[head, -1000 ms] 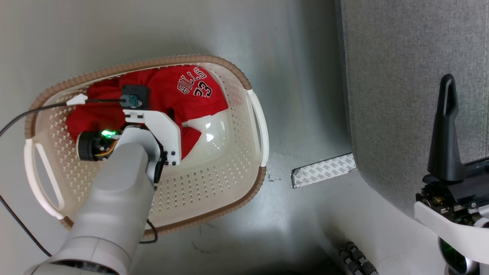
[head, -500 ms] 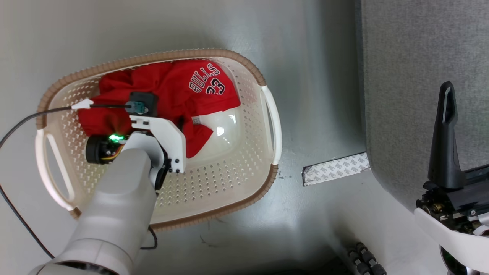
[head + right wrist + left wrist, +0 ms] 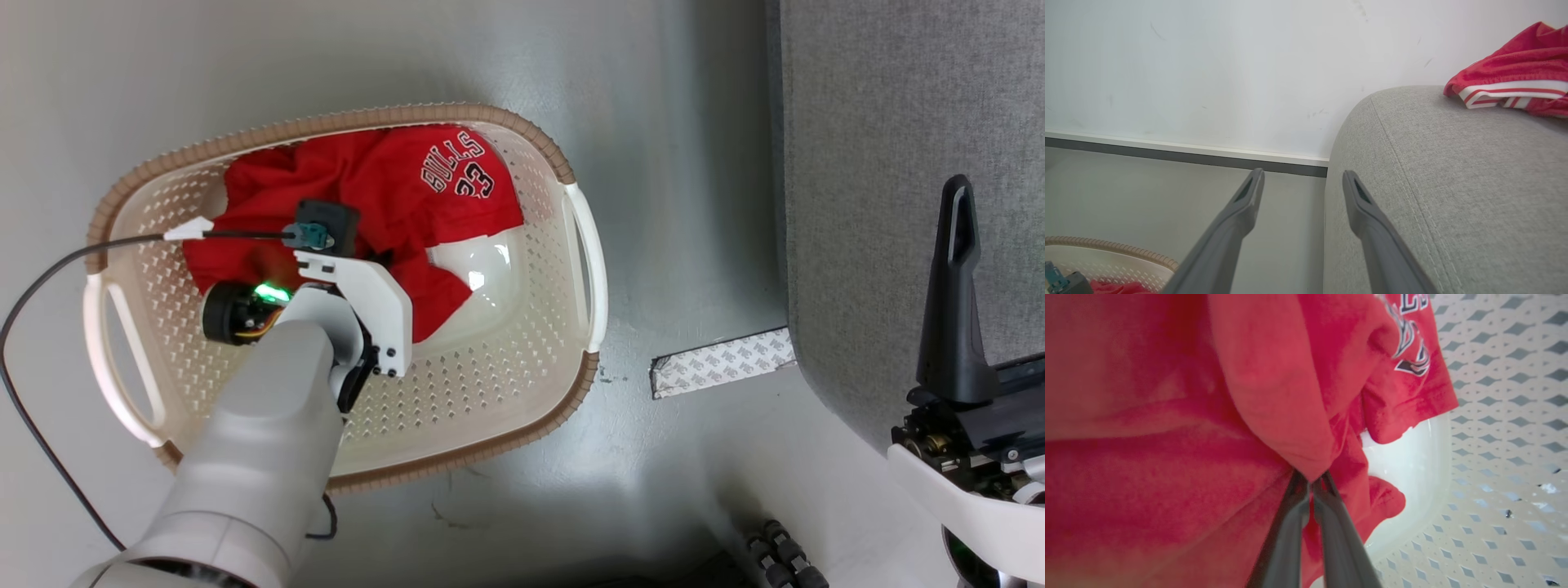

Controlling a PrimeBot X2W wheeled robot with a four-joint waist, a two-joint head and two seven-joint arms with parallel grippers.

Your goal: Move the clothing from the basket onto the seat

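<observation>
The cream basket (image 3: 506,441) stands on the floor with red clothing (image 3: 392,188) bunched in its far half, white lettering facing up. My left arm reaches down into it. In the left wrist view my left gripper (image 3: 1310,482) is shut, pinching a fold of the clothing (image 3: 1167,457). My right gripper (image 3: 1302,175) stands open and holds nothing, beside the front corner of the grey seat (image 3: 1453,183); one of its dark fingers (image 3: 951,286) shows against the seat (image 3: 882,163). A red garment with white stripe trim (image 3: 1515,81) lies on the seat.
A strip of patterned tape (image 3: 722,362) lies on the grey floor between basket and seat. A black cable (image 3: 49,269) runs from my left wrist over the basket's left rim. A white wall with a dark baseboard (image 3: 1188,157) stands behind.
My left gripper has shut on the red fabric. The head camera has shifted, so the whole picture sits further right. The right arm has moved slightly.
</observation>
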